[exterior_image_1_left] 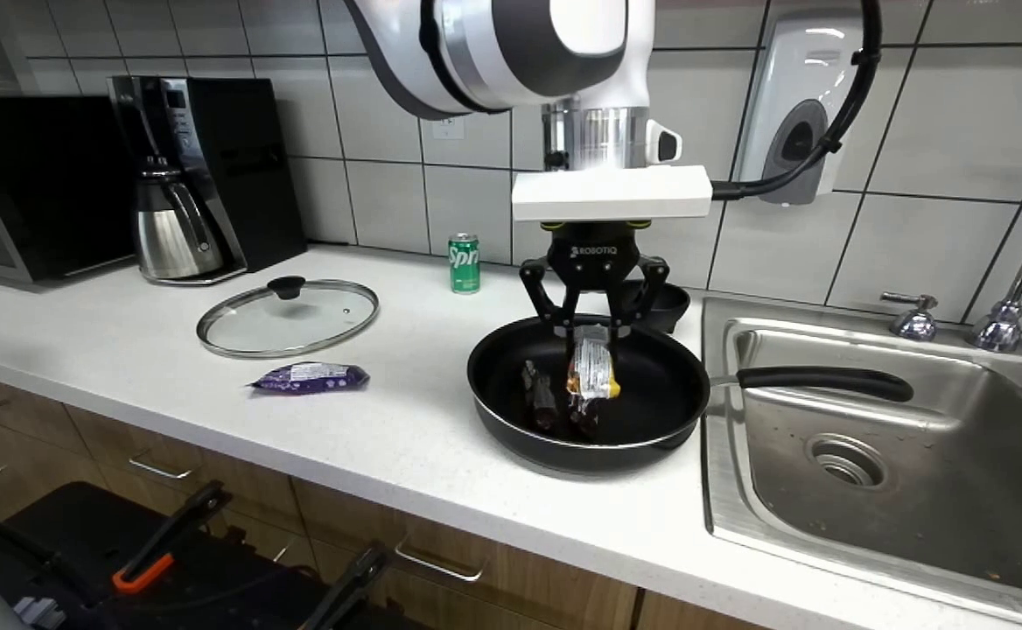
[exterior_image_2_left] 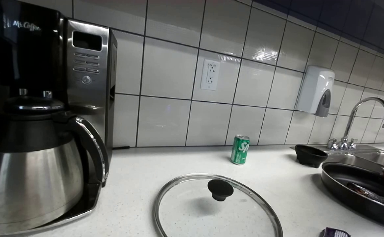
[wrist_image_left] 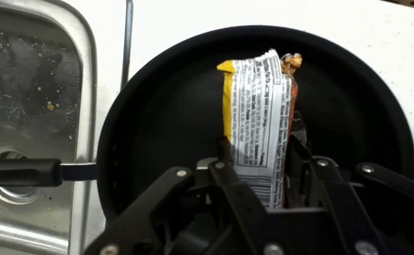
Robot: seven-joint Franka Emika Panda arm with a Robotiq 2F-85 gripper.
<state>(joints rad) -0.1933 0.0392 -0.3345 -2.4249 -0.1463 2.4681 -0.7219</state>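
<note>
My gripper points down over the black frying pan. It is shut on a snack bar in a white, yellow and orange wrapper. In the wrist view, the gripper has a finger against each long side of this bar, printed label facing the camera. A dark-wrapped bar lies in the pan beside it, and it also shows in an exterior view. In the wrist view, a dark wrapper is partly hidden behind the held bar and right finger. The pan also shows in the wrist view.
The pan's handle reaches over the steel sink. A black bowl stands behind the pan. A green can, glass lid, purple-wrapped bar and coffee maker stand or lie on the counter.
</note>
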